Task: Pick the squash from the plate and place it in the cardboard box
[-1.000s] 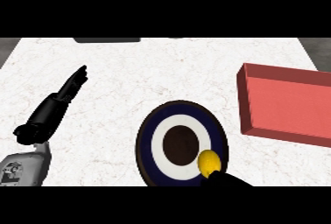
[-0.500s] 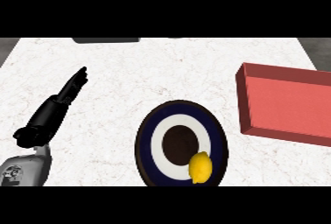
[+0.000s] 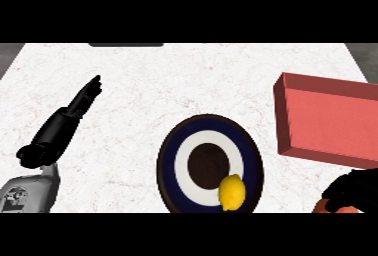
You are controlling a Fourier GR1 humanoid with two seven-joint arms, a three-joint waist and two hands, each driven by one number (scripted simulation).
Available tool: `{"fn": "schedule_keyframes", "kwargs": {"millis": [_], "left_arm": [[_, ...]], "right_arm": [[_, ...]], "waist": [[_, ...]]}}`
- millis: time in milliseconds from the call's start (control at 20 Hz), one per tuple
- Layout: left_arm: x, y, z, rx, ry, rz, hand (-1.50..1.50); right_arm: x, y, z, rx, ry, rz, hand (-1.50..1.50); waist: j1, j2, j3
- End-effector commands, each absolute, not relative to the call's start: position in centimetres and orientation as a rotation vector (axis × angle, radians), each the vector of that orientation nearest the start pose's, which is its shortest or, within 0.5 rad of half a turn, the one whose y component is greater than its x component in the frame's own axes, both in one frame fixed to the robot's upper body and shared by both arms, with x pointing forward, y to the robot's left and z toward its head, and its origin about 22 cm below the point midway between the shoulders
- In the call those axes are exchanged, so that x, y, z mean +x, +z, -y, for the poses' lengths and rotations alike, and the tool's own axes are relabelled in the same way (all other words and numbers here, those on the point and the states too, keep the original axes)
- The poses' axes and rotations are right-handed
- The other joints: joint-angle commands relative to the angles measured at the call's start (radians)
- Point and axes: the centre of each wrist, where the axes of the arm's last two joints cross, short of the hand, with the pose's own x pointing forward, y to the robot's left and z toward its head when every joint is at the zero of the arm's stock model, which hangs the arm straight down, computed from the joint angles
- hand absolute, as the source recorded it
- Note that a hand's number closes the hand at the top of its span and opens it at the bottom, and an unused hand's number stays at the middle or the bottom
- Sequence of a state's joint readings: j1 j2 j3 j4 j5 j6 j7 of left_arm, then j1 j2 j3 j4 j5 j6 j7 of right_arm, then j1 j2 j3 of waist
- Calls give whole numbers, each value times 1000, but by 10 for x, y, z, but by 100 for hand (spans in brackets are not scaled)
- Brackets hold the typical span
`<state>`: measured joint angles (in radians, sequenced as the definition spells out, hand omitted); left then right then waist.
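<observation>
Right hand point(image 3: 356, 192) sits curled and holding nothing at the near right; my left hand point(image 3: 65, 125) rests open. Small yellow squash point(image 3: 232, 193) lies on the round navy-and-white plate point(image 3: 171, 155); red open-topped box point(image 3: 328, 120) waits, nothing done yet.

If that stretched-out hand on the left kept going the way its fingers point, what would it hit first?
Probably nothing soon: the left hand points up and slightly right over bare counter; only a dark object at the far edge lies roughly ahead.

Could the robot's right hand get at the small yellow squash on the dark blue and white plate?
Probably yes: the right hand sits just right of the yellow squash, which lies uncovered on the plate's near edge, with bare counter between them.
</observation>
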<state>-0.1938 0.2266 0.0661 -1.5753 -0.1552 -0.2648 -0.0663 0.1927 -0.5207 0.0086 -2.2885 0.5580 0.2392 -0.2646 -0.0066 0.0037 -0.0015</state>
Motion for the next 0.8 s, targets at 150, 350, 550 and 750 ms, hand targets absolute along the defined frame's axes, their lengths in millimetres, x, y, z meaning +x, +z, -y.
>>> {"fn": "schedule_keyframes", "kwargs": {"millis": [150,350,550,750], "left_arm": [[289,61,-272,77,-542,1747,0],[288,71,-258,73,-541,1762,0],[285,63,-263,57,-546,1739,0],[295,81,-267,81,-550,1779,0]], "right_arm": [[218,220,322,-639,970,1985,150],[257,231,378,-797,1043,1891,150],[287,230,378,-768,1225,1676,150],[301,206,399,-672,1367,1482,150]], "waist": [[25,1,0],[33,2,2],[40,4,1],[41,6,2]]}}
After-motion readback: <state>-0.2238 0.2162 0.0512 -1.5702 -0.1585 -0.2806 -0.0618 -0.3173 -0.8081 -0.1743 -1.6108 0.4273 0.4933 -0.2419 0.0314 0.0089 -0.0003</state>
